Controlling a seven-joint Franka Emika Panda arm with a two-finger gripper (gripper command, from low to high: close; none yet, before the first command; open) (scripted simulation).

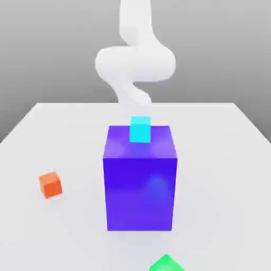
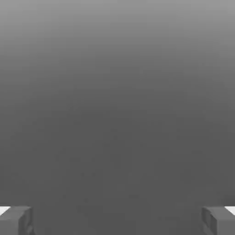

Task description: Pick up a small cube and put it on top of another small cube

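Hand (image 2: 117, 220) spread wide, holding nothing, facing blank grey; green cube (image 1: 167, 263) sits at bottom edge of bench (image 1: 222, 159), front of the big blue-violet block (image 1: 140, 185) carrying cyan cube (image 1: 140, 129); magenta cube location unknown.

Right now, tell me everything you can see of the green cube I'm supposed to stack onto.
The green cube is small, bright green and plain-faced, with a smooth matte look. It sits on the white table at the exterior view's bottom edge, which cuts off its lower part. It stands turned so one corner points toward the big blue block, apart from it. Nothing rests on it or touches it.
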